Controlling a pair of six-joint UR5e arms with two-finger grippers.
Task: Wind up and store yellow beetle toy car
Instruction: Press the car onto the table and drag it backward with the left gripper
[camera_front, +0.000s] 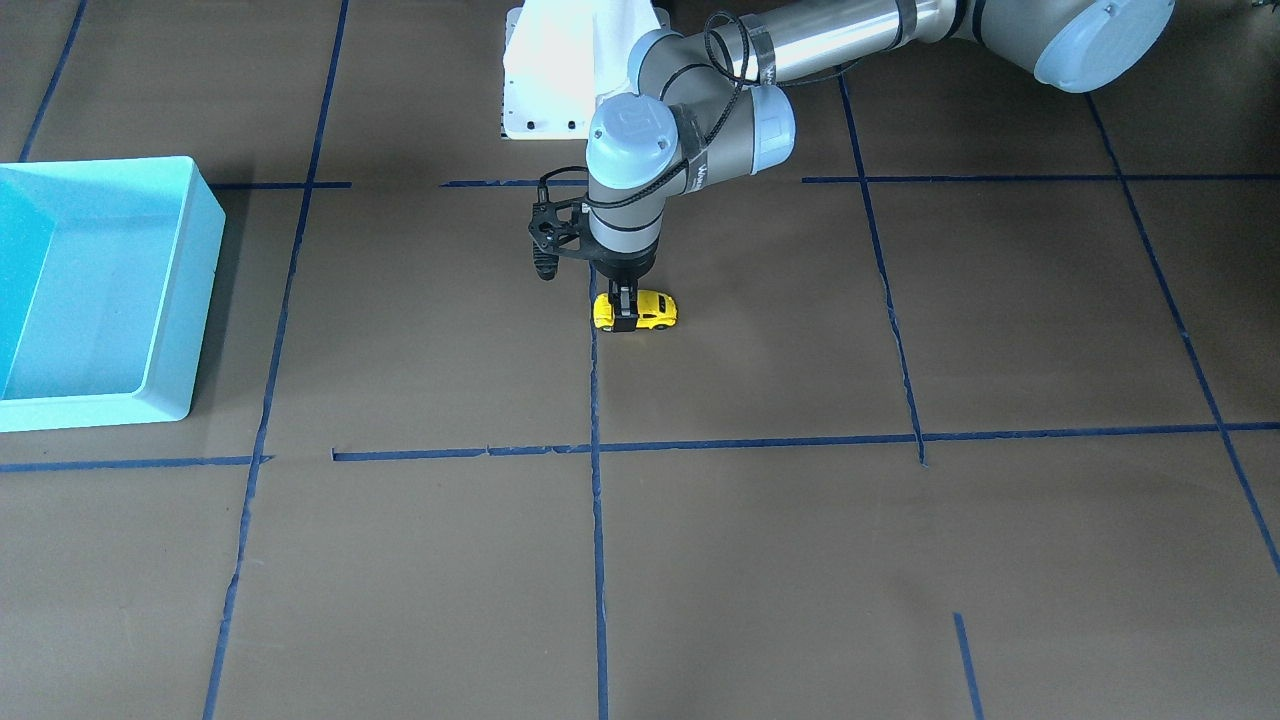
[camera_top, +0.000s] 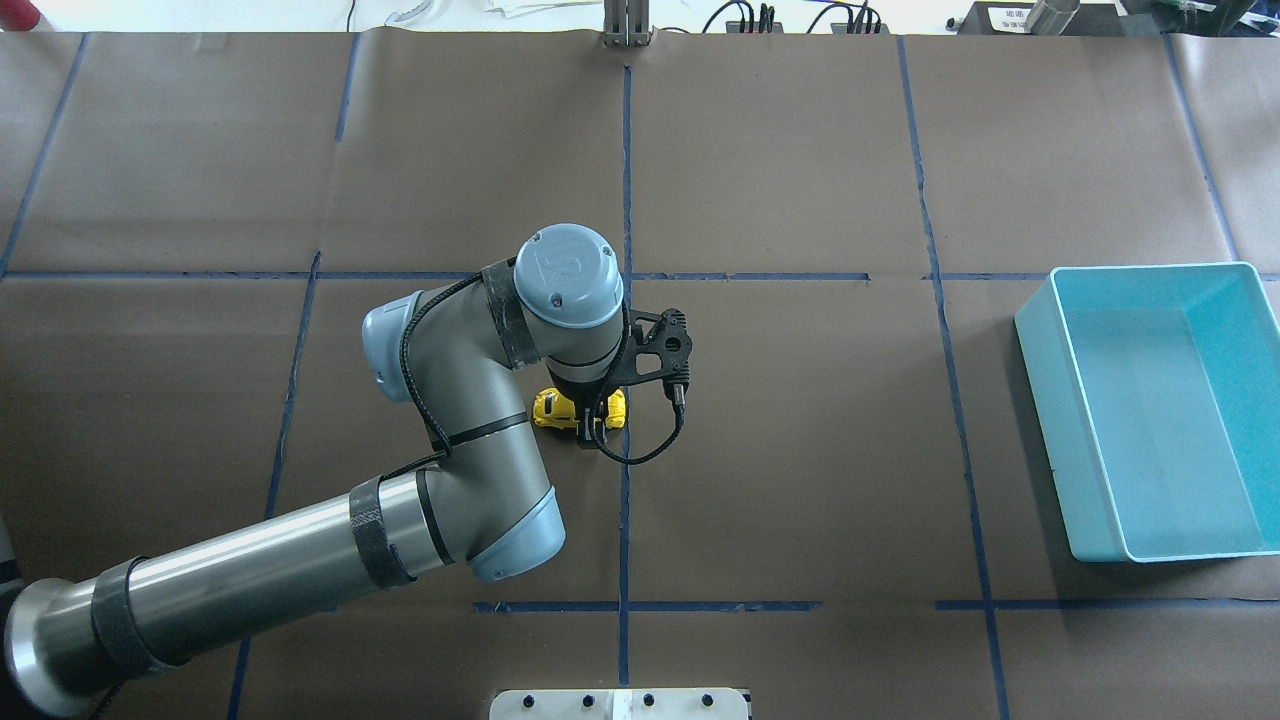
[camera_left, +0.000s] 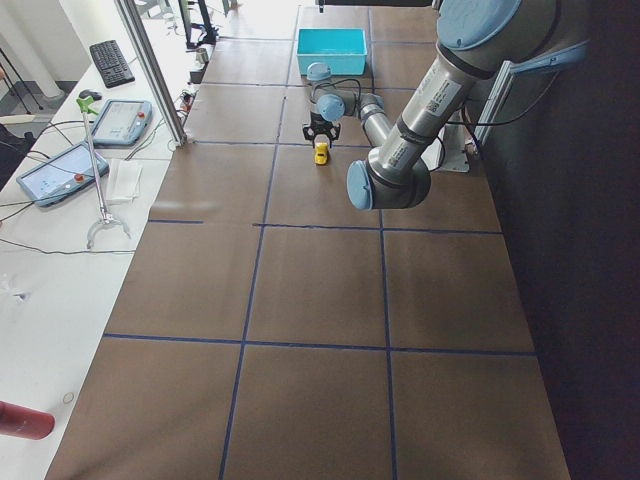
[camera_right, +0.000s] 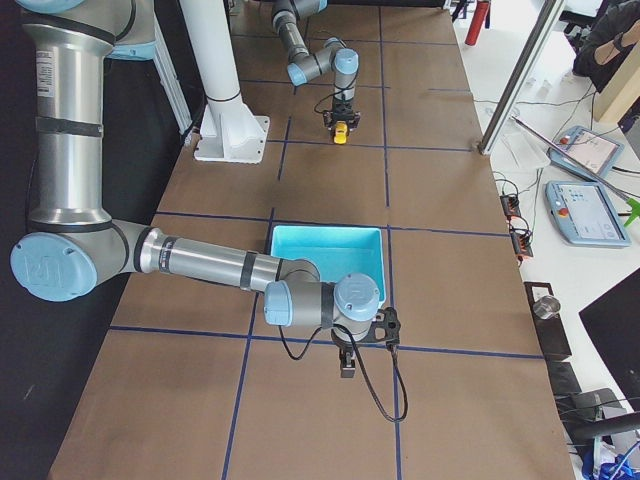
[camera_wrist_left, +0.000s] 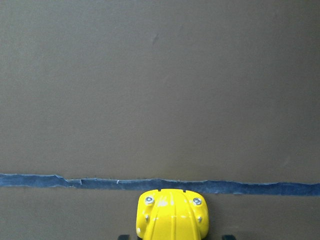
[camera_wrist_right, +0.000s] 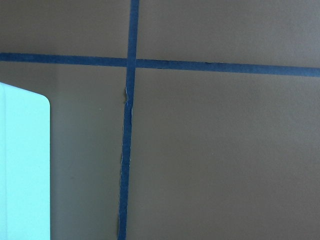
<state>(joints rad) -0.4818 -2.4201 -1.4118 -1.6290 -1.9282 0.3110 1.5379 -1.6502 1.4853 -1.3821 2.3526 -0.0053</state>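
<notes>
1 L gripper (camera_front: 625, 316), vertical, closing around yellow car (camera_front: 655, 310).

brown table (camera_top: 800, 480) crossed by blue tape (camera_top: 627, 150) (tablets (camera_left: 122, 122), keyboard (camera_left: 110, 62) alongside)

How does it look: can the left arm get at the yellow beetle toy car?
Yes, apparently: the left gripper straddles the yellow beetle toy car, with nothing between them. It has not closed yet.

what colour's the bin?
The bin is turquoise; it shows best in the overhead view.
</notes>
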